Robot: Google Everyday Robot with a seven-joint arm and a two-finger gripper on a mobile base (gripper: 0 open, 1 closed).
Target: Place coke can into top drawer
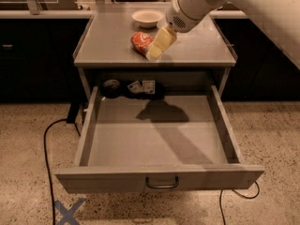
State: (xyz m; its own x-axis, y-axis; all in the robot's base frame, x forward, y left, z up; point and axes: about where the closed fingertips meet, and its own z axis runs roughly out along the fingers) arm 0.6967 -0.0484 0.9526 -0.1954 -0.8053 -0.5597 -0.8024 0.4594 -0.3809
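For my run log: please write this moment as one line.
gripper: at coke can on cabinet top | coke can: lying on side | top drawer: open, can not inside

high front view, claw (156, 50) upper centre

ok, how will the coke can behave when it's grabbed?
The coke can lies on its side on the cabinet top, so a nudge would probably roll it. As a small metal can, it is likely light and easily crushed. The gripper is close beside it.

Speckled floor (272, 139) bears a blue tape cross (69, 212). Dark cabinets (33, 64) back a grey stand (197, 46); the gripper (157, 48) hangs over its top
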